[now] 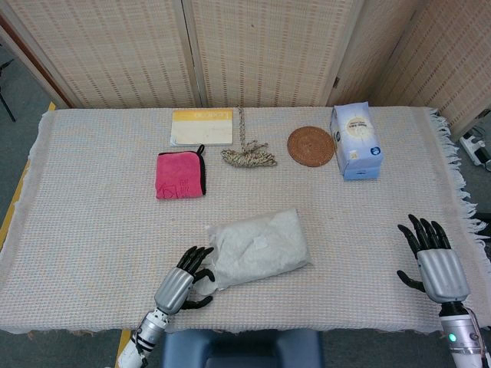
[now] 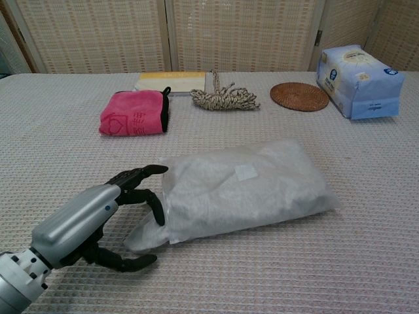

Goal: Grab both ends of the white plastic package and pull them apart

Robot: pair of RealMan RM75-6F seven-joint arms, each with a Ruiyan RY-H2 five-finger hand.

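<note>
The left robot hand (image 2: 108, 219) sits at the lower left of the chest view with fingers spread around the left end of the white plastic package (image 2: 242, 190). The upper fingers curl against the bag's edge and the thumb lies low beside its flattened corner, but nothing is clamped yet, so it reads as released and holding nothing. The right robot hand (image 1: 433, 261) stands at the lower right of the head view, fingers splayed upward and empty, well apart from the package.

The package lies on the tabletop (image 1: 100, 222) in the lower centre of both views, slightly tilted, with its right end untouched.

As a judgement, the task is only beginning. One robot hand has reached its end of the bag but has not closed on it. The other has yet to travel to the far end. Both grasps and the pull itself are left to do.

The chest view shows how the left fingers bracket the bag's corner, top and bottom, and the small square label on the package; it does not show the right robot hand at all. The head view shows both robot hands at once and how far the right one is from the package, though the left fingers' contact is too small to read there.
</note>
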